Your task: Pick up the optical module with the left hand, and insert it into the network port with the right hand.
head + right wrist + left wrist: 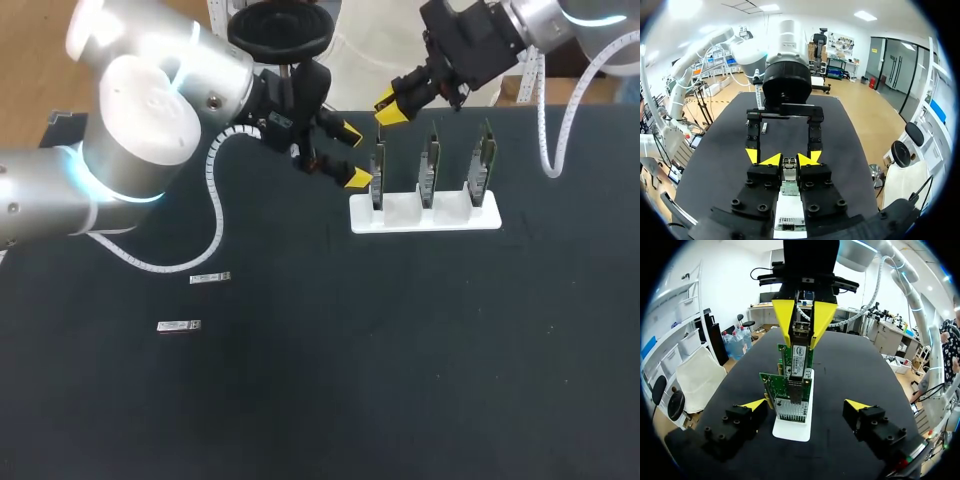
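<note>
My right gripper [388, 108] comes in from the far right and is shut on a silver optical module [801, 350], held upright over the leftmost network card [377, 180]. In the left wrist view the module's lower end sits at that card's port [791, 386]. In the right wrist view the module [789, 169] lies between the yellow tips of my right gripper [790, 160]. My left gripper [354, 155] stands open just left of the same card, holding nothing. Its yellow tips flank the card in the view of the left gripper [805, 404].
A white stand [425, 215] at the table's far middle holds three upright network cards. Two spare optical modules lie flat on the dark table at the left, one [210, 278] nearer the stand, another [179, 326] below it.
</note>
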`<state>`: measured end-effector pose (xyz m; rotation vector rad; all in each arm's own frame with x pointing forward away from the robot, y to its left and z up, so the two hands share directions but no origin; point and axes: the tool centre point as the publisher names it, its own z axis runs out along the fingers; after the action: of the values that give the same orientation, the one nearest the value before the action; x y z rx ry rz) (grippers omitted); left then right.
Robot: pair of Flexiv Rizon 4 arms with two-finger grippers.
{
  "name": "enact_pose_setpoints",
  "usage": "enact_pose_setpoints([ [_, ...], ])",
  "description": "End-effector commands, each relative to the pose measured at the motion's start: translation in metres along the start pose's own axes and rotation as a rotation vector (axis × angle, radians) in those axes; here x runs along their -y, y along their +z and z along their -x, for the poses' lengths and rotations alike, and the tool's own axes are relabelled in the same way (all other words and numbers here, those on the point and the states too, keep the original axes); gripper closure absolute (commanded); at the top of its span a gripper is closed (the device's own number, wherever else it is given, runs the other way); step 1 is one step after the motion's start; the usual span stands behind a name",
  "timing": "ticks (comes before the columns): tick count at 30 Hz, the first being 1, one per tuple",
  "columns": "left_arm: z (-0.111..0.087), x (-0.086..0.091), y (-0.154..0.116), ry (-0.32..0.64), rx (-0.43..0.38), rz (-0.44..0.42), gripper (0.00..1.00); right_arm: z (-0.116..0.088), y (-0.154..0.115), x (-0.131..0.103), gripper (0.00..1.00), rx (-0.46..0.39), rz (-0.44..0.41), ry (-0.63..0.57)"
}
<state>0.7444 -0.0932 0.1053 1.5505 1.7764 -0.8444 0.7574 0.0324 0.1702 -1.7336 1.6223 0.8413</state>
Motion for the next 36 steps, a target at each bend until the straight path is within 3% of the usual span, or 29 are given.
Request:
enact_pose_setpoints([
  [1,0.0015,-0.0009,0.0004,-0.002,-0.006,-0.001,0.00,-0.0001,0.0007,0.0011,1.00,-0.002,0.003,-0.001],
  [13,0.0015,-0.0009,0.0004,-0.002,-0.006,-0.001,0.00,0.0067,-0.0010,0.0011,1.00,0.007,0.003,-0.023],
  [36,0.0015,-0.0009,0.0004,-0.002,-0.006,-0.001,0.00,0.0016,0.0049,0.0030,1.00,0.000,0.014,-0.002],
])
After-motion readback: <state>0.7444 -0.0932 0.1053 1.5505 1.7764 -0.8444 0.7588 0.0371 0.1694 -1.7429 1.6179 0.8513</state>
